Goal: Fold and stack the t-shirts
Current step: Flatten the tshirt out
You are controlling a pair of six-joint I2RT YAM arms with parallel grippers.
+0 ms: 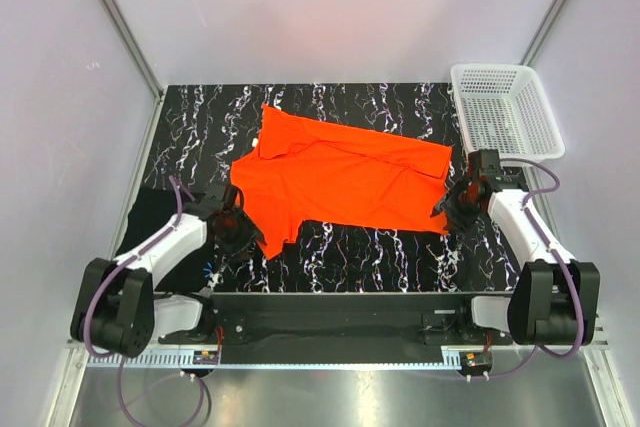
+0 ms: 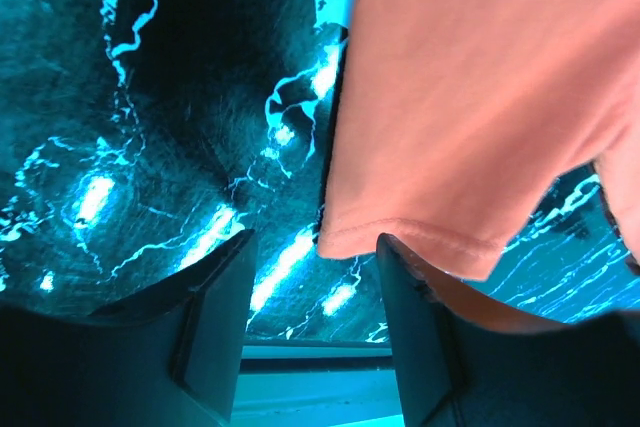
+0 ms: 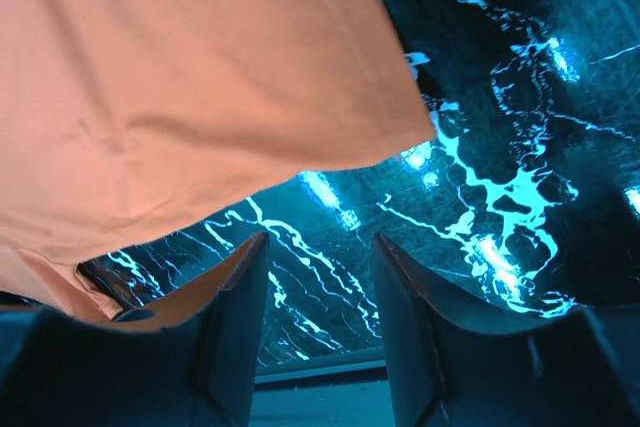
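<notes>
An orange-red t-shirt [image 1: 340,182] lies spread on the marbled mat [image 1: 380,257], partly folded over itself. My left gripper [image 1: 237,230] sits at its near left corner. In the left wrist view the hem [image 2: 420,242] hangs just ahead of the open left gripper [image 2: 312,242], and only mat shows between the fingers. My right gripper [image 1: 455,205] is at the shirt's right edge. In the right wrist view the shirt's corner [image 3: 200,97] lies ahead and to the right of the open right gripper [image 3: 320,242]. A plain black t-shirt [image 1: 145,212] lies folded at the mat's left edge, partly behind my left arm.
A white mesh basket [image 1: 505,112] stands at the back right, beyond the mat's corner. White walls with metal rails close in the back and both sides. The arm bases and a black bar run along the near edge.
</notes>
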